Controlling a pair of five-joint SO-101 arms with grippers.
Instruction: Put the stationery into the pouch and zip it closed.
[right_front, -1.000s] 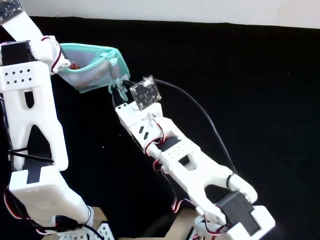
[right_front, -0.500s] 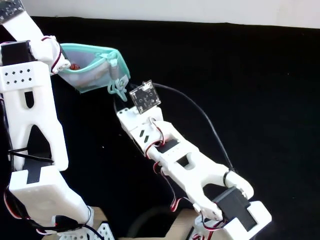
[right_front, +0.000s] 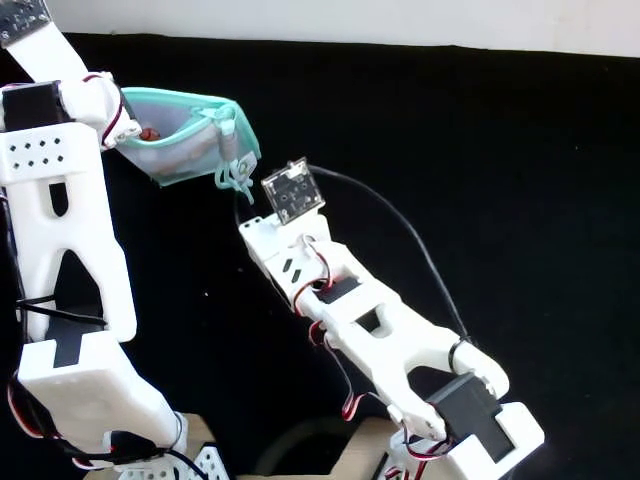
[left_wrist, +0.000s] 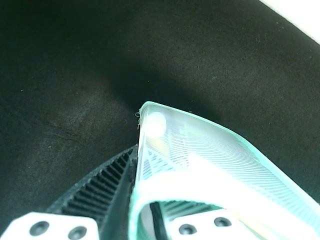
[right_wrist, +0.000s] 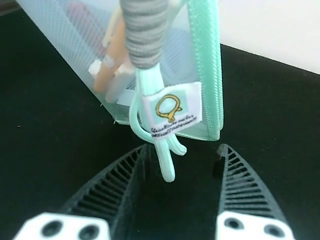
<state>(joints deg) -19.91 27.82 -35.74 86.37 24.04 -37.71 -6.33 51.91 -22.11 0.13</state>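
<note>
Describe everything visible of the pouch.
The pouch is a translucent mesh bag with mint-green trim and zip tape, seemingly soft plastic. Orange and white stationery shows through its wall. The left tool clamps one end, holding it tilted over the black table. From the other end a mint cord loop with a white tag hangs between the open fingers of the right tool.

I see the pouch (right_front: 185, 140) at the table's (right_front: 480, 150) ten o'clock, stationery (right_wrist: 105, 75) inside. My left gripper (left_wrist: 142, 170) grips its nine o'clock end; my right gripper (right_wrist: 183, 150) sits at its five o'clock, beside the pull cord (right_wrist: 167, 160).
</note>
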